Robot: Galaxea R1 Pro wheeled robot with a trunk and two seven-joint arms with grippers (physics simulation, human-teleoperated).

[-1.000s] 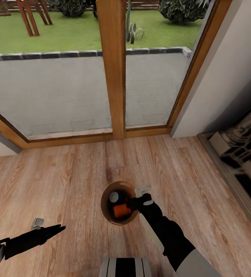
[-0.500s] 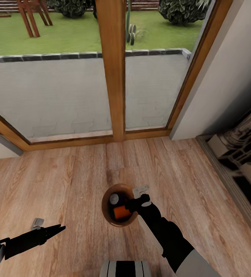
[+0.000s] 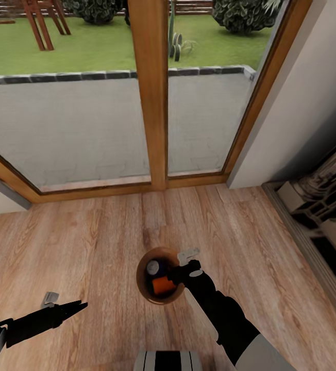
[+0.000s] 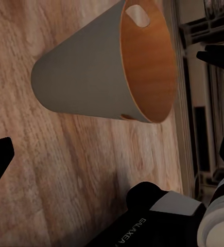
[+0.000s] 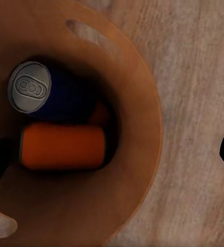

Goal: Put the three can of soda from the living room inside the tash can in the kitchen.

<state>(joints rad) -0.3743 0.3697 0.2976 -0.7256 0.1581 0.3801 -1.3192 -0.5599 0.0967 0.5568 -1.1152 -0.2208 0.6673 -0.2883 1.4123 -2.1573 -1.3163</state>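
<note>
Bin [image 3: 159, 276] holds the blue can [image 5: 39, 92] and two orange cans [image 5: 63, 145]. Right claw [image 3: 181, 273], jaws apart and empty, has barely shifted; task looks complete. Left claw [image 3: 78, 306] open.

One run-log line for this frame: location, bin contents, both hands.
kitchen, glass doors | trash can: blue can upright, orange can lying, third orange partly hidden | right hand open above rim | left hand empty, aside

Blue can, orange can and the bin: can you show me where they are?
Blue can [image 5: 29, 86], right wrist view, silver top.
Orange can [image 5: 63, 146], right wrist view, its side.
Bin [image 4: 81, 82], left wrist view, grey outer wall.
</note>
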